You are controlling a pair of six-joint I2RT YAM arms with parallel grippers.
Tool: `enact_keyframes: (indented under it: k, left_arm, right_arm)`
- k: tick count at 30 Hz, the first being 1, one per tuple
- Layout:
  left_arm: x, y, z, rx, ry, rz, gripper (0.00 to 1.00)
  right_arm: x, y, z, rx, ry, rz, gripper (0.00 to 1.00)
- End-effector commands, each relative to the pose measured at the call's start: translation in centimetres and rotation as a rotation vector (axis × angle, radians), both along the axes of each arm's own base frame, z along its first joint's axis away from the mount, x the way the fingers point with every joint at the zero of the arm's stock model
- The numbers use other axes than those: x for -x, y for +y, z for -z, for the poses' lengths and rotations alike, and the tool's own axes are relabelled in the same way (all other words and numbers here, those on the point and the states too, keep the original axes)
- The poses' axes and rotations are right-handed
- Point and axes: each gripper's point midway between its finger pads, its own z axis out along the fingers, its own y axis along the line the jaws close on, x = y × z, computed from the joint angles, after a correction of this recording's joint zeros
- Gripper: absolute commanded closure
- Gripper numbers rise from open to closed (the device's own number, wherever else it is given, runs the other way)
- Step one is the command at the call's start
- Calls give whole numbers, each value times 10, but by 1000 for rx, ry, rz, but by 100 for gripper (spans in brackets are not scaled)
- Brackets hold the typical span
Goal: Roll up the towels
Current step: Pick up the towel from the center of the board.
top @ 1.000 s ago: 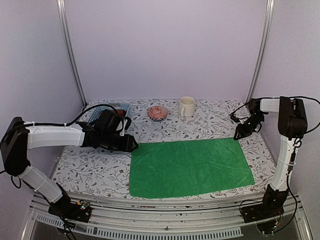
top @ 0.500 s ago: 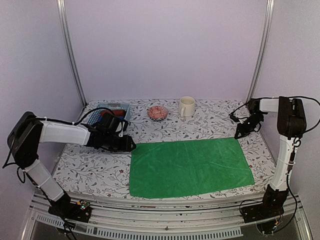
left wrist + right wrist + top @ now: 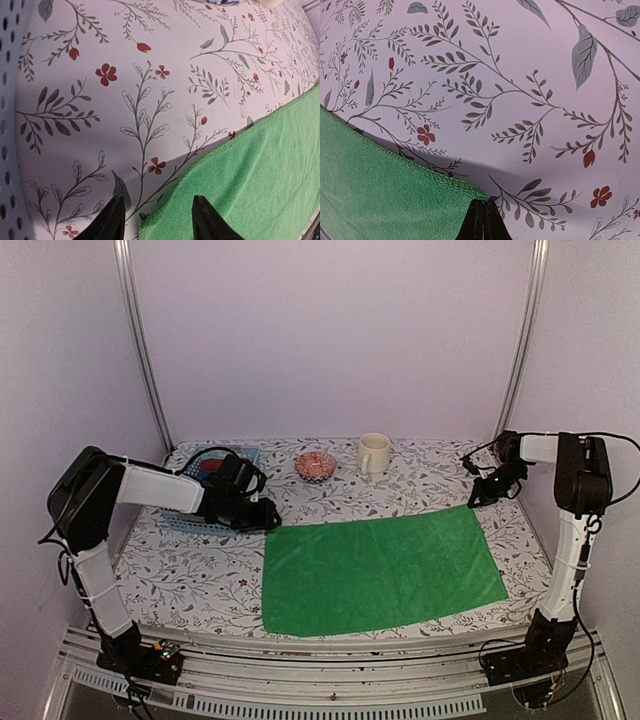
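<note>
Both arms reach low; the left gripper [image 3: 157,222] stands parted, and the right gripper [image 3: 482,220] is pinched onto the green towel [image 3: 380,570] at its far right corner.

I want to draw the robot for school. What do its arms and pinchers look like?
The left arm and right arm are smooth white tubes joined by chunky black joints, with thin black cables looping along them. The left gripper and right gripper are black, each with two slim dark fingers.

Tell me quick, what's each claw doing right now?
Left claw: open, straddling a corner of the green towel.
Right claw: closed, pinching another corner of it.
</note>
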Motion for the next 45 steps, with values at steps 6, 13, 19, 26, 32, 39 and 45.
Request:
enact_keyframes:
  k: [6, 13, 19, 26, 32, 39, 45]
  left_arm:
    - [-4, -3, 14, -56, 44, 73, 54]
    - [5, -3, 21, -84, 75, 135, 61]
    - [-2, -4, 18, -97, 47, 138, 83]
    - [-28, -6, -8, -138, -84, 164, 100]
    - [-56, 0, -33, -153, -197, 173, 100]
    - [-77, 6, -54, -131, -279, 160, 100]
    - [-67, 4, -71, -78, -318, 178, 100]
  right_arm:
    - [-6, 3, 5, -42, -6, 12, 97]
    - [-6, 4, 7, -46, -3, 4, 97]
    - [-5, 5, 11, -48, 7, -1, 97]
    - [-17, 2, -1, -35, -36, -7, 98]
    - [-46, -8, -30, -13, -132, 0, 98]
    - [-55, -16, -38, -13, -156, 15, 97]
    - [-43, -17, -49, -61, -182, 16, 98]
